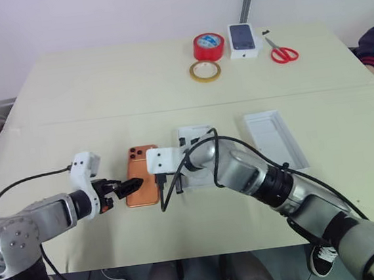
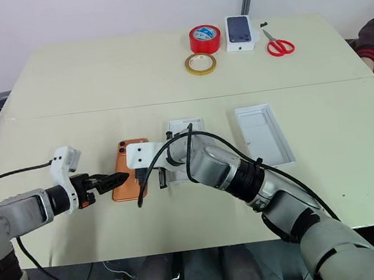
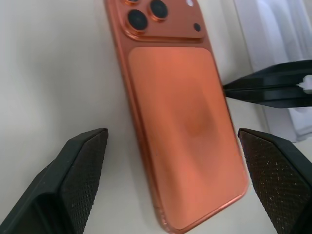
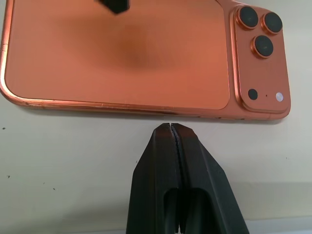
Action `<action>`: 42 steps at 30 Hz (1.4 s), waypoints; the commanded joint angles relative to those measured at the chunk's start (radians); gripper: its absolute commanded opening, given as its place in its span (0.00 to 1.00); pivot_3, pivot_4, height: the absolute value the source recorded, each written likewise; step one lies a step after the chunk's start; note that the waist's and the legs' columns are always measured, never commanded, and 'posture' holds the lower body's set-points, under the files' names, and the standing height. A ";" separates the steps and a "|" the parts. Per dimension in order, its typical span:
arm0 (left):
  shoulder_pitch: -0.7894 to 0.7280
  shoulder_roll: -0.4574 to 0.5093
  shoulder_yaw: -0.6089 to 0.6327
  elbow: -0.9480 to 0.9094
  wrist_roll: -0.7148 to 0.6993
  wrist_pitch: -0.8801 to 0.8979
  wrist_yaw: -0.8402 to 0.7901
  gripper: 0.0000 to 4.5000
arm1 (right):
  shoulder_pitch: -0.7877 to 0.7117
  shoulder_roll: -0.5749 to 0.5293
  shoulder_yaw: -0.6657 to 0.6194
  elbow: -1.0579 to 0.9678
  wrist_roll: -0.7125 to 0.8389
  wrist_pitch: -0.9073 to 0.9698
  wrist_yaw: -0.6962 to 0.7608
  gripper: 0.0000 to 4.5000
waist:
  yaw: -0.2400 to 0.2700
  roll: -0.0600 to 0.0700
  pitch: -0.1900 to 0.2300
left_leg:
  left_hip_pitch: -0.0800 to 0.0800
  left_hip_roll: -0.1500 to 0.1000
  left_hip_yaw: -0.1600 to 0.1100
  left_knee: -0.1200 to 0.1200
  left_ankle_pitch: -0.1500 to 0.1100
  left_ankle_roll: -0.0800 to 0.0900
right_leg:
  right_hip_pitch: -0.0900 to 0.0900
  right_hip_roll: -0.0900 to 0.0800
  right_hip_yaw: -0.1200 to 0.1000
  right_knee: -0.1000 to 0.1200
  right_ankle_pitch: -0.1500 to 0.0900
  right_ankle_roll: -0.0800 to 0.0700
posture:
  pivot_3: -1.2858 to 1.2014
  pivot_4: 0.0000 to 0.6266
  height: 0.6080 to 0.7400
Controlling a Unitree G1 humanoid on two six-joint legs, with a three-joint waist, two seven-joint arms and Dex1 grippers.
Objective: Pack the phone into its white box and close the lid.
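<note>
The phone (image 1: 142,175) lies lens-side up on the table (image 1: 65,93), betw our grippers, just left of the white box (image 1: 192,154). Left gripper (image 3: 173,161) spread wide over it; right gripper (image 4: 171,127) pinched together, empty, at its long edge. Looks stiff, slick, thin, so we'd grip across the long edges.

Phone (image 1: 142,175) lies flat on table (image 1: 65,93), between my left gripper (image 1: 126,187) and right gripper (image 1: 160,181). Box (image 1: 190,154) sits just right of phone, behind my right arm; lid (image 1: 276,139) further right, apart. Tape rolls (image 1: 207,54), scissors (image 1: 282,51) at far edge.
</note>
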 commanded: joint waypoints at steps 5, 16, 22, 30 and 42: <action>-0.030 -0.144 -0.009 0.026 -0.146 0.033 0.070 1.00 | 0.009 0.025 -0.004 -0.009 -0.012 -0.010 0.002 0.00 | 0.008 0.000 -0.001 | 0.000 0.000 -0.001 0.000 0.000 0.000 | 0.001 -0.001 -0.001 -0.001 0.000 0.000 | 0.52 0.24 0.97; -0.098 -0.222 0.054 0.118 -0.289 0.033 0.216 1.00 | 0.031 0.035 -0.024 -0.019 -0.025 0.008 0.000 0.00 | -0.002 -0.001 -0.002 | 0.000 -0.001 -0.002 0.000 0.000 -0.001 | 0.001 -0.001 -0.002 -0.001 0.000 0.000 | 0.52 0.24 0.97; -0.110 -0.206 0.083 0.152 -0.318 0.012 0.295 1.00 | 0.033 0.035 -0.028 -0.021 -0.028 0.010 -0.002 0.00 | -0.001 -0.001 -0.002 | 0.000 0.000 -0.002 0.000 0.001 -0.002 | 0.001 0.000 -0.002 -0.001 0.000 0.000 | 0.52 0.24 0.97; -0.088 -0.146 0.174 0.243 -0.386 -0.088 0.415 1.00 | 0.035 0.033 -0.031 -0.024 -0.031 0.007 -0.001 0.00 | -0.001 -0.001 -0.002 | 0.000 0.000 -0.002 -0.001 0.001 -0.002 | 0.000 0.000 -0.001 -0.001 0.000 0.000 | 0.52 0.24 0.97; -0.016 -0.111 0.048 0.246 -0.580 -0.209 0.497 0.57 | 0.040 0.031 -0.040 -0.027 -0.038 0.000 -0.003 0.00 | 0.000 -0.001 -0.002 | 0.000 0.000 -0.002 -0.001 0.001 -0.002 | 0.000 0.000 -0.001 -0.001 0.000 0.000 | 0.52 0.24 0.97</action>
